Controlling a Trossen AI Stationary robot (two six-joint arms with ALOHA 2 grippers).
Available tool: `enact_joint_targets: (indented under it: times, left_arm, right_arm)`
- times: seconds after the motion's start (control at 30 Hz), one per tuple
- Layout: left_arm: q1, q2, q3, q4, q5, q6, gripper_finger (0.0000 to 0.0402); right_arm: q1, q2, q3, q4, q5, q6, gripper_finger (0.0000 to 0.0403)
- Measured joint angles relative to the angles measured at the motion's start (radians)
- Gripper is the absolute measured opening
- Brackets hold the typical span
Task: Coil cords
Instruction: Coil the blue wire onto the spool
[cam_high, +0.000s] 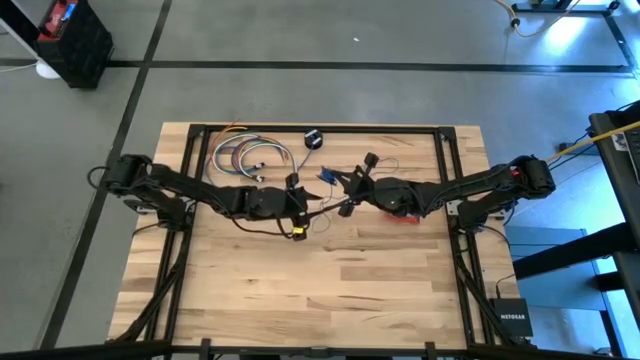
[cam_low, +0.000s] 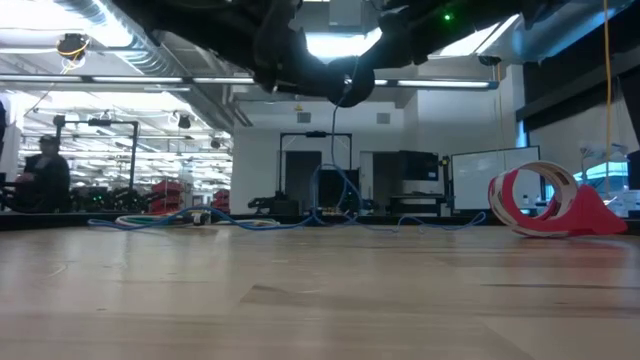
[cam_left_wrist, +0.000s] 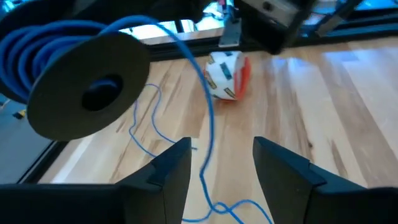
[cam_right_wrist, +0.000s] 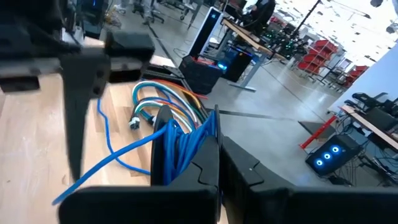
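A: Near the middle of the worktop (cam_high: 340, 270), what is the left gripper (cam_left_wrist: 214, 168) doing?

B: Its jaws are released, nothing is between them. The thin blue cord (cam_left_wrist: 208, 118) hangs down just in front of them and falls in loose loops on the wood.

A: And the right gripper (cam_high: 352, 182)?

B: It is close beside the left one, toward the far edge. Its jaws are clenched on a black spool (cam_left_wrist: 93, 93) with many turns of the blue cord already wound on it. In the right wrist view the blue windings (cam_right_wrist: 180, 146) sit directly at the jaws.

A: How will this cord handle, do you think?

B: I judge it very light and soft, with no stiffness, so it will slide and tangle easily. Better to take the free strand near the spool, where it is a little tight, and not the loops lying on the worktop.

A: Where is the tape roll?

B: The red-and-white tape roll lies on the worktop under the right arm, toward the right edge. It looks compact, so I suppose it is easy to pinch at its middle.

A: What else is around?

B: A bunch of coloured cables (cam_high: 250, 155) near the far left corner, and a small black round object (cam_high: 313, 138) at the far edge. I think the loose blue loops may catch on those cables, and the two arms are close enough to hinder each other.
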Motion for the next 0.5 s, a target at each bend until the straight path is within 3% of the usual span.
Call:
enact_joint_targets:
  times: [0.17,0.5]
  left_arm:
    - [0.029,0.032,0.0,0.028,0.0,0.004,0.0166]
    - [0.038,0.006,0.0,-0.038,0.0,0.098,0.0166]
  right_arm:
    - [0.0,0.0,0.0,0.015,0.004,-0.003,0.0003]
    - [0.0,0.0,0.054,-0.001,0.122,-0.055,0.0003]
